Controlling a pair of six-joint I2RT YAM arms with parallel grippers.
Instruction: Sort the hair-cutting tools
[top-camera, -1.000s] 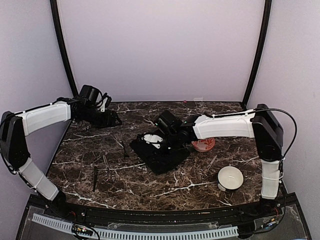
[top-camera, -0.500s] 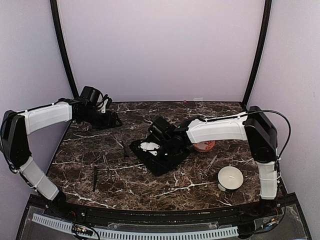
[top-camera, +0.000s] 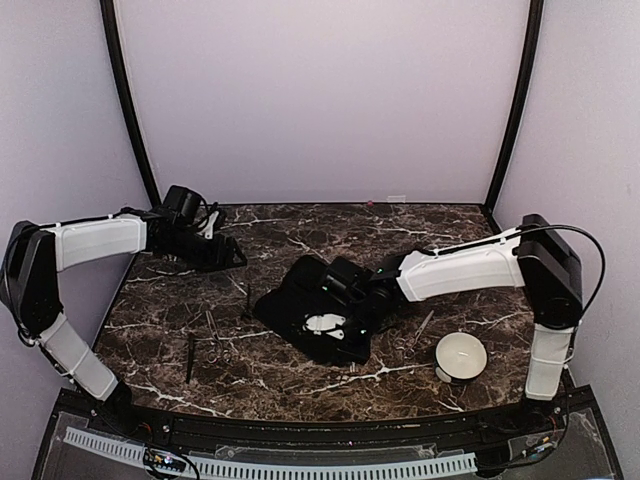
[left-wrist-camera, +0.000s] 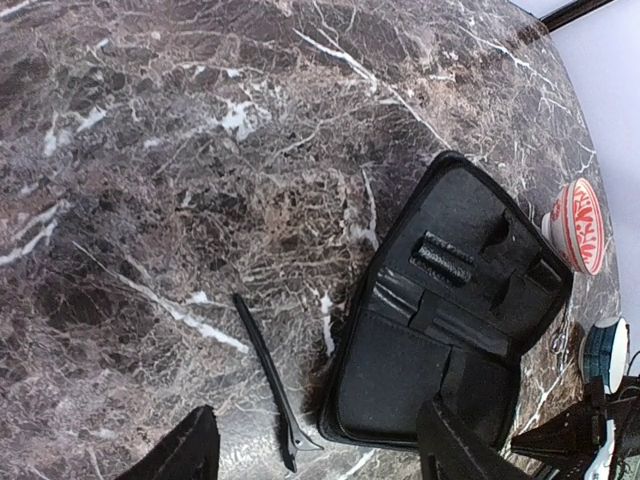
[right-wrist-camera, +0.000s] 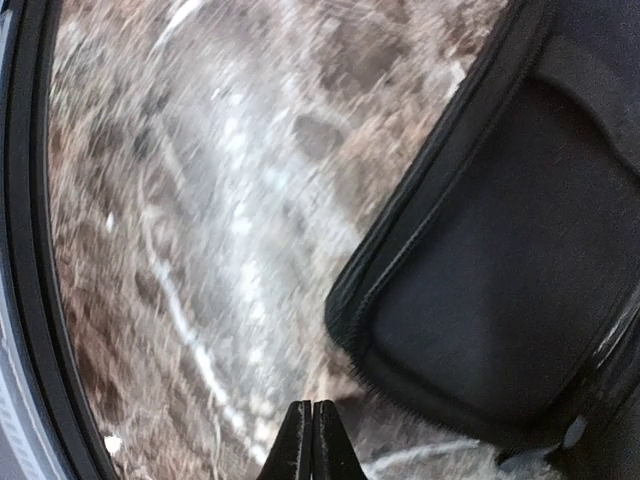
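Black flat zip-up case (left-wrist-camera: 440, 340) lies open mid-table. Right gripper (right-wrist-camera: 310, 438) pinched fully closed, empty, tips just off case rim. Left gripper (top-camera: 232, 257) spread wide, empty, near far-left corner. Slim dark clip (left-wrist-camera: 265, 375) just beside case; thin dark stick (top-camera: 190, 357) toward front-left corner. Best next: open jaws before descending on tool, and clear case rim.

even soft light, right wrist view motion-blurred

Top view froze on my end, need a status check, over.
Left fingers open, empty, over clip. Right fingers shut, empty, at case edge. Scissors loose on table. Nothing blocks the clip.
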